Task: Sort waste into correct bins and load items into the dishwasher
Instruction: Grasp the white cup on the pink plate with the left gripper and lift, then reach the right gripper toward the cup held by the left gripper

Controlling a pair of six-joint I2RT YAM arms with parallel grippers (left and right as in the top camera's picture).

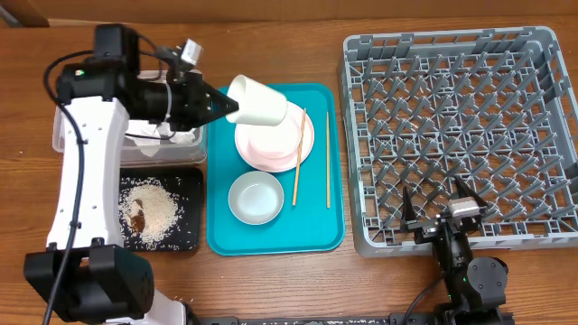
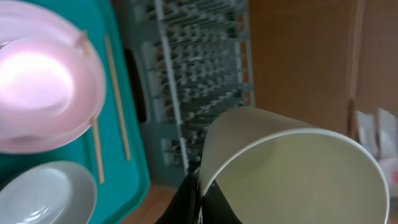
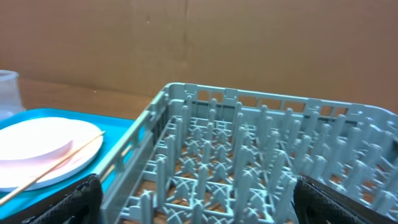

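Observation:
My left gripper (image 1: 231, 106) is shut on the rim of the small cream cup (image 1: 259, 99), which hangs tilted on its side above the pink plate (image 1: 304, 135) and pink bowl (image 1: 265, 150). The left wrist view shows the cup (image 2: 292, 168) close up, its wall pinched in the gripper (image 2: 202, 199). A grey-white bowl (image 1: 256, 198) and two chopsticks (image 1: 299, 155) (image 1: 327, 160) lie on the teal tray (image 1: 271, 236). My right gripper (image 1: 440, 215) stands open and holds nothing at the front edge of the grey dish rack (image 1: 461, 126).
At the left, a clear tub (image 1: 63, 135) holds white napkins (image 1: 167, 135). In front of it, a black tray (image 1: 188, 181) holds rice (image 1: 155, 208) and a brown scrap (image 1: 138, 219). The left arm's white base stands at the front left.

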